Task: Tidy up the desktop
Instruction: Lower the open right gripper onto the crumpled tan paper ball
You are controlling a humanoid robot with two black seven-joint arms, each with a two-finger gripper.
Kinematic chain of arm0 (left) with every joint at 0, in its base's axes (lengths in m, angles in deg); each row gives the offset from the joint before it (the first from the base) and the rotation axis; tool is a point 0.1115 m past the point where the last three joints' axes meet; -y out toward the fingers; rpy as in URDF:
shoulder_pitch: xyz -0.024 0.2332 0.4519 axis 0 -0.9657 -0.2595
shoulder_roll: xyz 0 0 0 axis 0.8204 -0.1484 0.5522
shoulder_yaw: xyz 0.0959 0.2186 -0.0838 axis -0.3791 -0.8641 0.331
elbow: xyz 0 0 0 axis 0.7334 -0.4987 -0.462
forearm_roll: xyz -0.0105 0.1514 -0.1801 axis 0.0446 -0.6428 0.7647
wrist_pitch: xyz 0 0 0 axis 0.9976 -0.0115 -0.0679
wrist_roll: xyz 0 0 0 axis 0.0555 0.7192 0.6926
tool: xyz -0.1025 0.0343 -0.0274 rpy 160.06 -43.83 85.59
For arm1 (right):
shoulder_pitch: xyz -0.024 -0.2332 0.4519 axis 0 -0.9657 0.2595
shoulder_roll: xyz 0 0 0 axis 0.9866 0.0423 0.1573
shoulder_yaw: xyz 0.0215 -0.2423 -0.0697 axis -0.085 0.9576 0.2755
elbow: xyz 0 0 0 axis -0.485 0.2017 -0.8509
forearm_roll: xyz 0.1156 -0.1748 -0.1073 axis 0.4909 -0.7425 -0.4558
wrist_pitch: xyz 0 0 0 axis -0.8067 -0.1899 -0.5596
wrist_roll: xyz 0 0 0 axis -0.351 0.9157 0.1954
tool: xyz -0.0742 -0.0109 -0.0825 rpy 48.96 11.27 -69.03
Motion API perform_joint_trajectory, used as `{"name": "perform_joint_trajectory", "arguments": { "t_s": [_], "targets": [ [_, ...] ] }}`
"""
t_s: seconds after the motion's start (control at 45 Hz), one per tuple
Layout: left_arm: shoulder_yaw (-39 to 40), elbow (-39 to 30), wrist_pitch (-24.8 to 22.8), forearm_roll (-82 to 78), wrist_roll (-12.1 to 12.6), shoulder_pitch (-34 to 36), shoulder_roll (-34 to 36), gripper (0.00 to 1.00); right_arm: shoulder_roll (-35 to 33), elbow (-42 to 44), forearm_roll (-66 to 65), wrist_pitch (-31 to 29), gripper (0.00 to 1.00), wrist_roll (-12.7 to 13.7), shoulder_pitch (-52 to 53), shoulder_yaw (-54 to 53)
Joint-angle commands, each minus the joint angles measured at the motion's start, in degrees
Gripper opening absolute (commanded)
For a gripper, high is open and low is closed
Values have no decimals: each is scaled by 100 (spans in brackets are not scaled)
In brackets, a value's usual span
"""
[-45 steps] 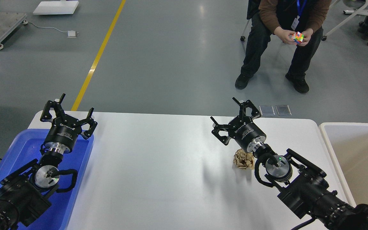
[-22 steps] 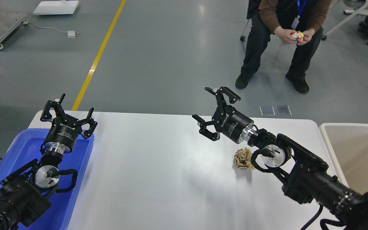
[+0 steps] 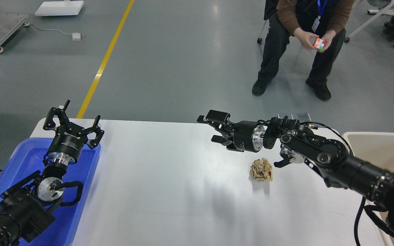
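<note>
The white desktop [image 3: 169,177] fills the middle of the head view. A crumpled ball of brown paper [image 3: 261,169] lies on it, right of centre. My right gripper [image 3: 208,129] is open and empty, turned to point left, above the desktop and up-left of the paper ball, not touching it. My left gripper [image 3: 72,120] is open and empty, held above the far end of the blue tray [image 3: 19,160] at the desktop's left edge.
A beige bin [image 3: 381,157] stands at the desktop's right edge, beside my right arm. A seated person [image 3: 303,37] with a colour cube is on the floor beyond the table. A yellow floor line [image 3: 104,61] runs behind the left side.
My right arm has swung up and rotated, so the gripper now points left and sits farther left and away from the paper ball. The left arm has not moved.
</note>
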Motion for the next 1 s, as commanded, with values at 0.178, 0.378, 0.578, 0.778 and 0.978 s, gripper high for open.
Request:
{"name": "perform_joint_trajectory", "arguments": {
  "t_s": [0.178,0.378,0.578,0.778,0.978],
  "targets": [
    [0,0,0,-1,0,0,0,100,-115,682,-1858,1033,100,-339,625,2251],
    [0,0,0,-1,0,0,0,100,-282,664,-1893,1491,100,-568,635,3017],
    [0,0,0,-1,0,0,0,100,-282,743,-1928,1930,100,-603,573,3614],
    [0,0,0,-1,0,0,0,100,-256,1165,-1928,2203,100,-840,266,3949],
    [0,0,0,-1,0,0,0,100,-247,1350,-1920,2299,100,-911,11,3931]
  ]
}}
